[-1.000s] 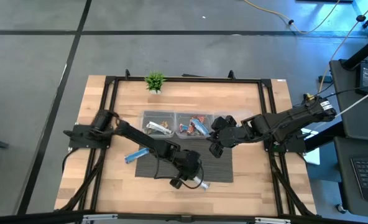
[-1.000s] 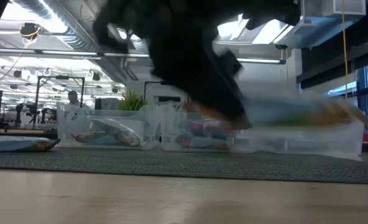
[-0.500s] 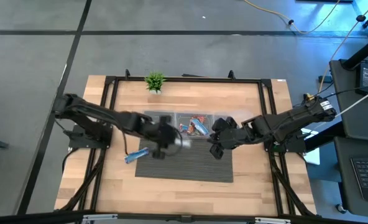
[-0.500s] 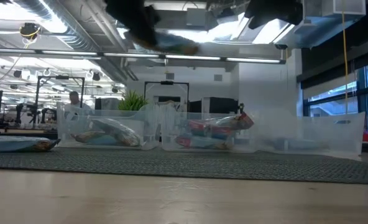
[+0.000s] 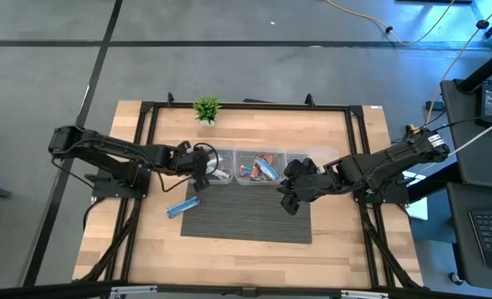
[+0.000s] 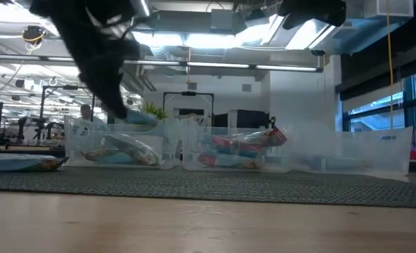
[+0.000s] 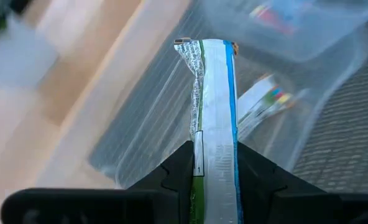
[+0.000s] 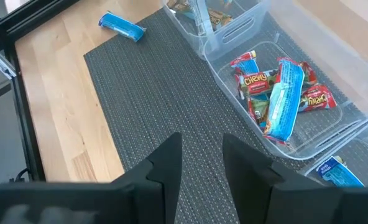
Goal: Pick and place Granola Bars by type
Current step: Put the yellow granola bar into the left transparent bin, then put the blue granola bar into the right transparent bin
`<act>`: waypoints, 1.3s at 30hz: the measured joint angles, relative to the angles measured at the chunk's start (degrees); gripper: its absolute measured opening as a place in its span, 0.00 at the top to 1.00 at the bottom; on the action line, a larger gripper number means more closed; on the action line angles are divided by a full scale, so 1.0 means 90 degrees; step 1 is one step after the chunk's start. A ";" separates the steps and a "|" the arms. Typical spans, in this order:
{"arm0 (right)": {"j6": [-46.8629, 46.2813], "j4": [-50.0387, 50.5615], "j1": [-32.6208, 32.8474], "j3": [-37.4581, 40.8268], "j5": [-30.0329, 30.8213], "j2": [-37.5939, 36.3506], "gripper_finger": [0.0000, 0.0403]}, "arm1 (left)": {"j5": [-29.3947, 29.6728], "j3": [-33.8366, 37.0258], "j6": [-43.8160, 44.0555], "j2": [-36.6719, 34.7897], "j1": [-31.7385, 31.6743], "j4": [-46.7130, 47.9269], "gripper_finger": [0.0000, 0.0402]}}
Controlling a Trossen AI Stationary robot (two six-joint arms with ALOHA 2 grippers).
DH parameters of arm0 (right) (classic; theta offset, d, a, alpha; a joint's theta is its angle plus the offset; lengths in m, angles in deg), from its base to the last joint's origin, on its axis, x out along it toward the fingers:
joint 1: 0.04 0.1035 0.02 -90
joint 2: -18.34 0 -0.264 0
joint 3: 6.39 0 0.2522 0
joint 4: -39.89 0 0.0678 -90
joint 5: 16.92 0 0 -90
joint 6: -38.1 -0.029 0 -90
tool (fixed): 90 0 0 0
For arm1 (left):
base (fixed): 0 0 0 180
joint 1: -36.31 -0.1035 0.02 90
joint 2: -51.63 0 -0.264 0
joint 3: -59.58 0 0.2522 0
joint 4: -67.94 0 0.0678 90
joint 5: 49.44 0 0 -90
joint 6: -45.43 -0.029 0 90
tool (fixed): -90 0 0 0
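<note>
Over the left clear bin (image 5: 212, 165) hangs the left gripper (image 5: 203, 159). Its fingers (image 7: 178, 171) are clamped on a white bar (image 7: 214, 124) with a blue stripe and a green edge. The bar sticks straight out past the fingers, above the bin's open top. At least one more wrapped bar (image 7: 263, 102) lies inside that bin.

The middle bin (image 8: 296, 146) holds a few red bars (image 8: 253, 82) and one long blue bar (image 8: 282, 99) lying across them. The right bin (image 6: 362, 152) sits just beside it, and a blue bar (image 8: 335, 173) shows in it.

All three bins stand in a row at the far edge of a dark grey mat (image 5: 246, 223). One blue bar (image 5: 183, 207) lies alone at the mat's left edge, partly on the wooden table (image 5: 337, 249).

The right gripper (image 5: 287, 198) waits above the mat near the right bin. Its fingers (image 8: 171, 165) are a little apart and hold nothing.

A small green plant (image 5: 206, 108) stands at the far side of the table.
</note>
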 joint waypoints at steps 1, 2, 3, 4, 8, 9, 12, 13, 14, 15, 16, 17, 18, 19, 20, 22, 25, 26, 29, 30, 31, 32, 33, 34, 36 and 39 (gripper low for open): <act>0.0000 0.0000 0.0000 0.0000 0.0002 0.0000 0.70 | 0.0009 0.0126 0.0142 0.0000 -0.0034 -0.0032 0.79; 0.0002 0.0000 0.0000 0.0000 0.0002 0.0000 0.70 | 0.0022 0.0234 0.0240 0.0014 -0.0060 -0.0073 0.79; 0.0002 0.0000 0.0000 0.0000 0.0002 0.0000 0.70 | 0.0040 0.0329 0.0283 0.0031 -0.0080 -0.0134 0.79; 0.0002 0.0000 0.0000 0.0000 0.0004 0.0000 0.70 | 0.0051 0.0422 0.0283 0.0038 -0.0090 -0.0163 0.79; 0.0005 -0.0003 0.0000 0.0000 0.0005 0.0000 0.70 | 0.0061 0.0557 0.0286 0.0036 -0.0110 -0.0215 0.79; 0.0005 -0.0010 0.0000 0.0000 0.0009 0.0000 0.70 | 0.0061 0.0559 0.0283 0.0036 -0.0110 -0.0208 0.79; 0.0007 -0.0012 0.0000 0.0000 0.0024 0.0005 0.70 | 0.0061 0.0559 0.0283 0.0036 -0.0110 -0.0215 0.79; 0.0005 -0.0012 0.0000 0.0000 0.0024 0.0007 0.70 | 0.0061 0.0559 0.0281 0.0036 -0.0110 -0.0214 0.79; 0.0007 -0.0012 0.0000 0.0000 0.0028 0.0007 0.70 | 0.0066 0.0559 0.0283 0.0036 -0.0110 -0.0213 0.79; 0.0005 -0.0012 0.0000 0.0000 0.0036 0.0007 0.70 | 0.0068 0.0559 0.0280 0.0036 -0.0110 -0.0213 0.79; 0.0007 -0.0012 0.0000 0.0000 0.0058 0.0007 0.70 | 0.0068 0.0559 0.0249 0.0036 -0.0110 -0.0212 0.79; 0.0007 -0.0011 0.0000 0.0000 0.0096 0.0007 0.70 | 0.0065 0.0559 0.0171 0.0036 -0.0110 -0.0210 0.79; 0.0010 -0.0012 0.0000 0.0000 0.0135 0.0007 0.70 | 0.0063 0.0559 0.0082 0.0036 -0.0110 -0.0210 0.79; 0.0009 -0.0011 0.0000 0.0000 0.0166 0.0007 0.70 | 0.0065 0.0559 0.0008 0.0036 -0.0110 -0.0210 0.79; 0.0010 -0.0010 0.0000 0.0000 0.0167 0.0007 0.70 | 0.0063 0.0559 -0.0040 0.0036 -0.0110 -0.0210 0.79; 0.0010 -0.0011 0.0000 0.0000 0.0169 0.0010 0.70 | 0.0066 0.0559 -0.0108 0.0036 -0.0110 -0.0208 0.79; 0.0010 -0.0010 0.0000 0.0000 0.0172 0.0010 0.70 | 0.0068 0.0559 -0.0105 0.0036 -0.0110 -0.0208 0.79; 0.0010 -0.0010 0.0000 0.0000 0.0172 0.0010 0.70 | 0.0068 0.0559 -0.0105 0.0036 -0.0110 -0.0210 0.79; 0.0010 -0.0010 0.0000 0.0000 0.0172 0.0010 0.70 | 0.0098 0.0559 -0.0101 0.0036 -0.0110 -0.0210 0.78; 0.0010 -0.0010 0.0000 0.0000 0.0172 0.0010 0.70 | 0.0118 0.0559 -0.0102 0.0036 -0.0110 -0.0210 0.78; 0.0010 -0.0010 0.0000 0.0000 0.0172 0.0010 0.70 | 0.0119 0.0559 -0.0104 0.0036 -0.0110 -0.0210 0.77; 0.0010 -0.0010 0.0000 0.0000 0.0174 0.0010 0.70 | 0.0126 0.0559 -0.0104 0.0036 -0.0110 -0.0210 0.76; 0.0010 -0.0010 0.0000 0.0000 0.0174 0.0010 0.70 | 0.0159 0.0559 -0.0104 0.0036 -0.0109 -0.0210 0.75; 0.0010 -0.0010 0.0000 0.0000 0.0174 0.0010 0.70 | 0.0199 0.0559 -0.0105 0.0036 -0.0108 -0.0210 0.73; 0.0010 -0.0009 0.0000 0.0000 0.0174 0.0010 0.70 | 0.0298 0.0559 -0.0103 0.0036 -0.0110 -0.0212 0.68; 0.0012 -0.0007 -0.0002 0.0000 0.0174 0.0010 0.70 | 0.0335 0.0559 -0.0096 0.0036 -0.0110 -0.0211 0.62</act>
